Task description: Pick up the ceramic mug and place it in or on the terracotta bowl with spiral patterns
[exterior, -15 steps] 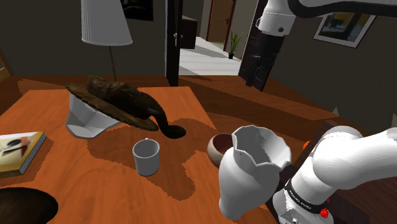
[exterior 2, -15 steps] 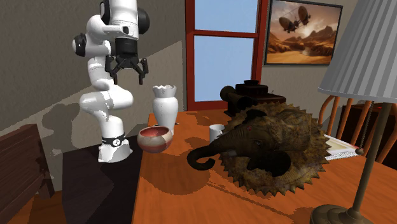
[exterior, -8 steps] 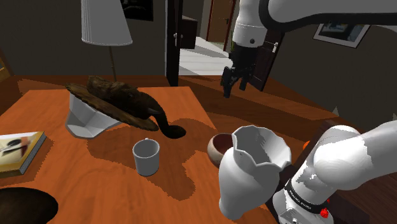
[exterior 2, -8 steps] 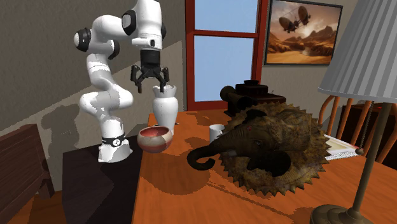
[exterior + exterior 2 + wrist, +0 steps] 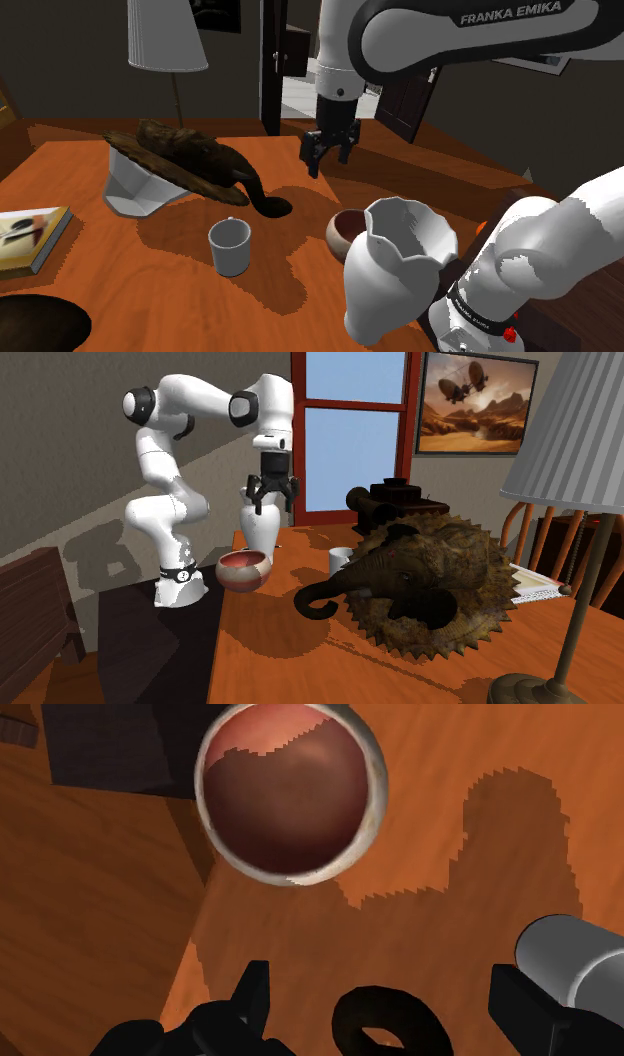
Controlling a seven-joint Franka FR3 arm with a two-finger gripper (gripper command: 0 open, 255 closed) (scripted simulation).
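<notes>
Dim indoor render with warm light on the orange-brown tabletop (image 5: 130, 290) and dusky walls around it. A darker shadow with stair-stepped edges spreads across the wood from the reddish bowl (image 5: 348, 231). In the wrist view, a jagged shadow covers most of the bowl's inside, leaving a lit band along one side of the rim. Beyond the bowl, a bright doorway (image 5: 298, 95) and a pale blue window (image 5: 355, 457) are the brightest patches.
</notes>
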